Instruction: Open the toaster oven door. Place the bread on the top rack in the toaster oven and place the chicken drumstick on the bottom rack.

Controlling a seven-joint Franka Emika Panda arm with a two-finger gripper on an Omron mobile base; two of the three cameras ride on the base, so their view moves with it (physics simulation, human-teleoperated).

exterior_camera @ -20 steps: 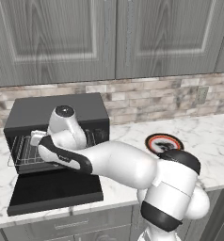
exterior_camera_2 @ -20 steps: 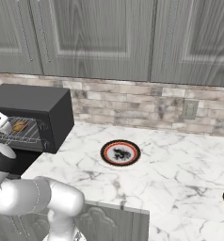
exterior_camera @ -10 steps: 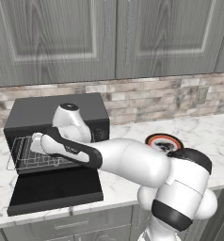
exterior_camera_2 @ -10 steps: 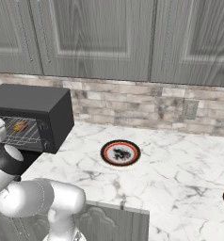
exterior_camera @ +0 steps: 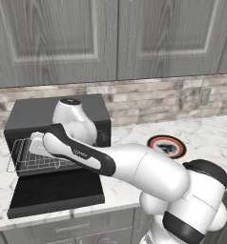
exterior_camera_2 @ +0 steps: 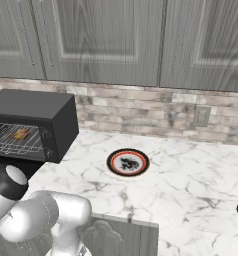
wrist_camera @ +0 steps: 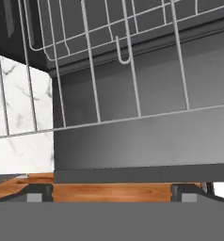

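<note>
At the left end of the counter, toaster oven (exterior_camera: 34,114) stands with toaster oven door (exterior_camera: 53,190) dropped flat and a wire rack (exterior_camera: 25,159) drawn forward. One orange-brown piece (exterior_camera_2: 20,134) lies on a rack inside; too small to call bread or drumstick. Change over the last second: my arm has drawn back from the oven, its elbow moving right. My pincer (wrist_camera: 111,193) is spread wide in front of the rack wires, pinching nothing. Judgement: a release just made, door step done. Plate (exterior_camera_2: 127,162) sits well apart, to the right.
</note>
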